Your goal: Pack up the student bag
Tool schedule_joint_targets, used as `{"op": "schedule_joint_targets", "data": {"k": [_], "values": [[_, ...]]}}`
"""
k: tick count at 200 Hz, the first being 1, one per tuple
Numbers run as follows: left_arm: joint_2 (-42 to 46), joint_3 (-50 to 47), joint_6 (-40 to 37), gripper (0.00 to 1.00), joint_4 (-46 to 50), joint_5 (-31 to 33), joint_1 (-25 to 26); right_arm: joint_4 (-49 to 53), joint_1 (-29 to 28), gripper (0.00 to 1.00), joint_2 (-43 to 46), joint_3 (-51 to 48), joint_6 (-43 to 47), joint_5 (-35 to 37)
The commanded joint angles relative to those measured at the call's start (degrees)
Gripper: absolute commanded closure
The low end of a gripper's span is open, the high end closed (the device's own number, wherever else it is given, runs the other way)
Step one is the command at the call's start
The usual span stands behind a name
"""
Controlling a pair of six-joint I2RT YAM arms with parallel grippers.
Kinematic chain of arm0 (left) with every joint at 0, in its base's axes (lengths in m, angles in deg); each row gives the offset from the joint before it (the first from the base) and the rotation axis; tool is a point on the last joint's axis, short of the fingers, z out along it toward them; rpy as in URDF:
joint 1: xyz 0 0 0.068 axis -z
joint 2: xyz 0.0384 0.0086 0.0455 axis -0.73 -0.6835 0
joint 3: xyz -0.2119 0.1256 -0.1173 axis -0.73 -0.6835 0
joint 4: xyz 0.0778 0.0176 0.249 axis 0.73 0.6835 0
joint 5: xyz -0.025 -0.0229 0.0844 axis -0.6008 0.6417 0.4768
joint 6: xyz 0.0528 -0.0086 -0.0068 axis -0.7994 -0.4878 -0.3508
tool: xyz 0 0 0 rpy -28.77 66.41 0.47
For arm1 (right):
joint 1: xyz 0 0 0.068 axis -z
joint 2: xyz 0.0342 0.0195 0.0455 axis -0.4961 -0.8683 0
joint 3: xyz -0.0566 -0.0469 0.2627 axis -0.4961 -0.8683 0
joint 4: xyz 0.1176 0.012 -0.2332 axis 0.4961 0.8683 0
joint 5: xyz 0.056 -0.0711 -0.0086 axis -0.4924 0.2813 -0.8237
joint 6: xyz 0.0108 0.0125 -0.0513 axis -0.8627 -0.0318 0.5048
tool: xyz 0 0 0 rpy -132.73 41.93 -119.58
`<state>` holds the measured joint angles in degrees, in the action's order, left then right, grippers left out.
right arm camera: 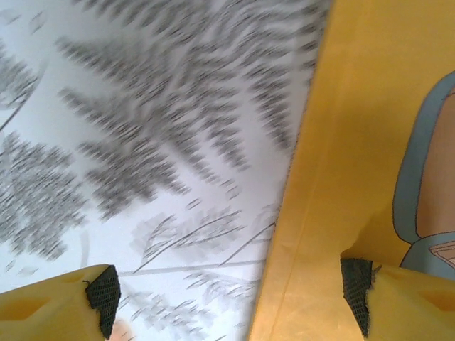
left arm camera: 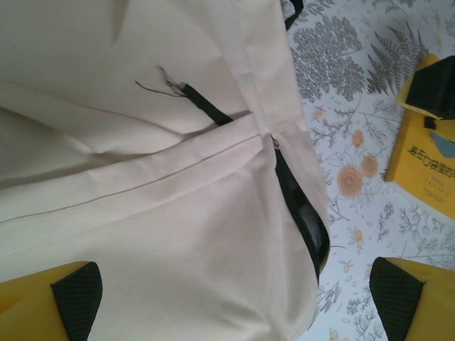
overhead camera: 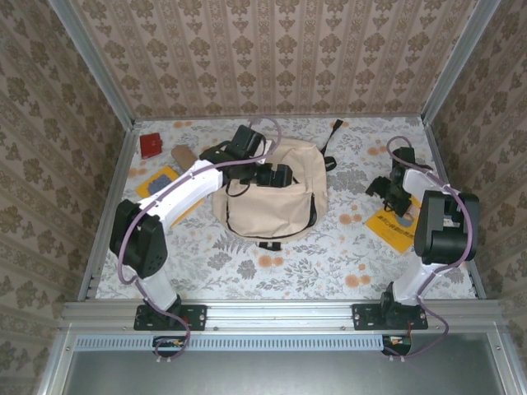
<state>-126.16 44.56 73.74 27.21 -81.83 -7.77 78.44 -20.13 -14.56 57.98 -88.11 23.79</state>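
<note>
Centre frame, the student bag (overhead camera: 272, 206) lies on the tabletop (overhead camera: 288, 263), with the left gripper (left arm camera: 234, 298) hovering wide over its zipper (left arm camera: 302, 213). The right gripper (right arm camera: 227, 291), spread wide, straddles the yellow book's (right arm camera: 355, 142) edge. A pick-up looks in hand; next it must close squarely.

The table (overhead camera: 288, 263) has a white cloth with grey leaves and orange flowers on it. The big tan student bag (overhead camera: 272, 193) lies in the middle of the table. A small red box (overhead camera: 151, 145) sits at the far left corner, with a brown thing (overhead camera: 183, 154) just beside it. A yellow book (overhead camera: 160, 185) lies on the left side. Another yellow book (overhead camera: 394, 229) lies flat on the right side, well apart from the bag.
</note>
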Motion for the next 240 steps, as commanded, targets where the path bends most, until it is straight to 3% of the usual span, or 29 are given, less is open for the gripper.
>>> {"op": "schedule_joint_targets", "data": {"k": [1, 84, 95, 116, 148, 171, 196, 240], "values": [[-2.1, 3.3, 1.5, 0.0, -0.8, -1.7, 1.5, -0.1, -3.7, 0.14, 1.0, -3.8, -1.7, -11.7], [-5.9, 5.9, 5.3, 0.0, -0.7, -1.5, 4.3, -7.7, -12.7, 0.15, 9.8, -11.9, -8.1, -23.1], [-6.1, 6.0, 6.5, 0.0, -0.5, -1.5, 4.6, -4.6, -12.5, 0.15, 12.0, -10.6, -6.2, -20.6], [-7.1, 6.7, 8.9, 0.01, -0.3, -2.4, 5.6, 3.3, -11.1, 0.14, 15.7, -7.9, -1.7, -8.6], [-9.8, 9.4, 11.6, 0.06, -0.1, -3.8, 8.3, 8.3, -4.0, 0.14, 16.3, -7.9, 1.3, 0.7], [-12.7, 12.3, 13.7, 0.14, 0.0, -4.8, 10.3, 6.9, 1.1, 0.13, 15.6, -9.7, 1.2, 1.7], [-16.6, 16.4, 15.3, 0.22, 0.4, -6.2, 12.2, 6.2, 2.4, 0.14, 12.8, -9.6, 1.7, 2.4], [-23.8, 24.2, 15.2, 0.32, 3.5, -8.2, 15.3, 4.7, 2.2, 0.27, 9.8, -12.1, 1.7, -2.5]]}}
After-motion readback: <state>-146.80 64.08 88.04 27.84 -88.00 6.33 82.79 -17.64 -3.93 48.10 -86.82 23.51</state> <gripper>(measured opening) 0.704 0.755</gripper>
